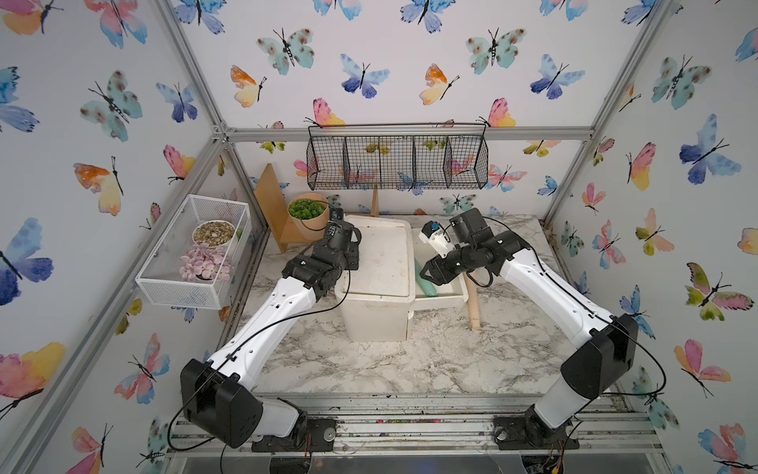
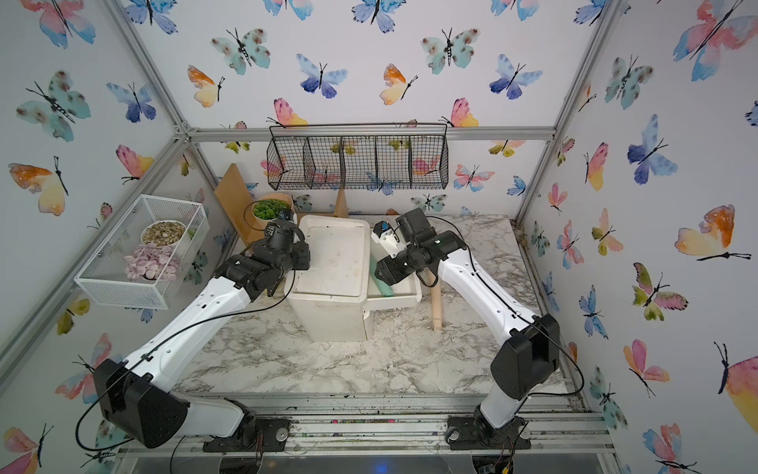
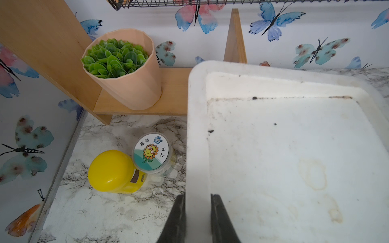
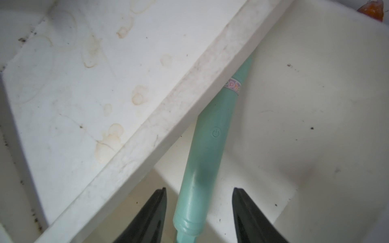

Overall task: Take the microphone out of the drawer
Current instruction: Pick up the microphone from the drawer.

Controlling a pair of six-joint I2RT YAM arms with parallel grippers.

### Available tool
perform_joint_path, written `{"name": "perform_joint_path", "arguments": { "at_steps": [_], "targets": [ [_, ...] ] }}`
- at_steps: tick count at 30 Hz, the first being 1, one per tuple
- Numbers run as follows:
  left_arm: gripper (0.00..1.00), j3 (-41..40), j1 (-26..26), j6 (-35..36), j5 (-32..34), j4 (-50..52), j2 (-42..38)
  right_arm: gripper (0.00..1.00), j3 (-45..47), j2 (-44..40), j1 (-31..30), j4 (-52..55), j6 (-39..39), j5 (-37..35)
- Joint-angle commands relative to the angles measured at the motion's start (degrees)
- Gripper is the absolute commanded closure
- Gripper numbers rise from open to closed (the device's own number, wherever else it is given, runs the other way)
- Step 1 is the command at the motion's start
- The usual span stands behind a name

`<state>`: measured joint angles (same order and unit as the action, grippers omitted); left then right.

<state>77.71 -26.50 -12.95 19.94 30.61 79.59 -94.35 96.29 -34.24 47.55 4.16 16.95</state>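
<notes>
- Microphone (image 4: pixel 205 151) lies in the open drawer (image 1: pixel 443 303), at 3 o'clock of the cabinet (image 1: pixel 377 262); not lifted yet.
- Right gripper (image 4: pixel 200 189) spread astride its handle, unclosed.
- Left gripper (image 3: pixel 197 197) clamps the cabinet's rim.

Potted green plant (image 3: pixel 114 56) on wooden shelf (image 3: pixel 172 92), yellow jar (image 3: pixel 113 171) (just beside a sunflower-label tub (image 3: pixel 152 152)), wooden dowel (image 1: pixel 473 305)

Bright, even light, soft shadows (wrist close-ups slightly blurred).
</notes>
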Motion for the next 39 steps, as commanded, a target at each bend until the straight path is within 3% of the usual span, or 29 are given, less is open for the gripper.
{"name": "perform_joint_path", "arguments": {
  "at_steps": [1,25,39],
  "targets": [
    [1.0,-2.03,0.7,3.15,3.73,1.73,-1.33,0.43,-0.33,1.26,-1.08,-0.38,0.36,-3.07],
    [1.0,-2.56,0.7,3.12,4.03,1.56,-1.28,0.44,3.81,4.2,-3.11,-6.33,-2.31,-8.62],
    [1.0,-2.65,0.79,3.19,4.08,1.47,-1.48,0.61,4.67,3.79,-3.11,-6.24,-4.46,-12.25]
  ]
}}
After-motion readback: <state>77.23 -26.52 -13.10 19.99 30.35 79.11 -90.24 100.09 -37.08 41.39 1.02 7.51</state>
